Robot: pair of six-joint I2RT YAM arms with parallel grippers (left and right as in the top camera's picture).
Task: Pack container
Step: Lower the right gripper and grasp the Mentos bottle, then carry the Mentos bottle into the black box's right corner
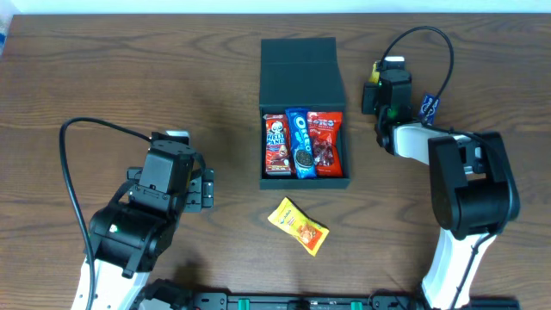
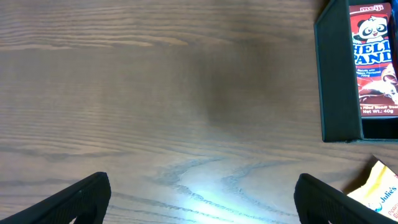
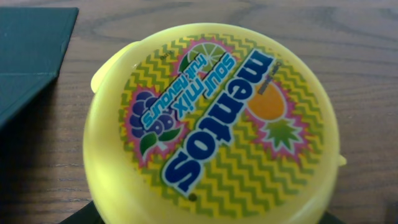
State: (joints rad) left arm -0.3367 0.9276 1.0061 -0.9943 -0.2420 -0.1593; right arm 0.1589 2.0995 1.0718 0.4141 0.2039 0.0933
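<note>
Step in hand, by my read: pick-up of the Mentos tub [image 3: 211,124], to go in the container [image 1: 301,69]. The right end effector [image 1: 385,82] sits upper right of the overhead frame, just beside the container's open lid flap. The tub is right under its cam: the round yellow lid fills most of the right wrist view, w/ dark finger stubs only peeking in at the bottom edge. Whether the fingers have actually clamped the tub I can't tell, since the contact pts are hidden. The left end effector [image 2: 202,199] is spread fully wide w/ nothing btw its fingers. It hangs over bare surface [image 2: 155,93] at lower left of the overhead frame, and a container corner shows upper right in its own view.

Next move, prob.: make sure of the grip, lift, carry the tub left + down-frame over the open compartment, set it down. Needs care. The tub is round + bulky and free room inside looks scarce, so it may have to sit on top of the pkts.

Container: centre of the overhead frame, lid folded back toward frame top, one compartment. Inside, lying flat side by side:
- Hello Panda pkt [image 1: 277,144], left
- Oreo pkt [image 1: 300,142], mid
- red pkt [image 1: 325,142], right

They cover approx the whole floor. Outside, a yellow snack pkt [image 1: 298,226] lies tilted on the surface just below the container, not yet packed.
</note>
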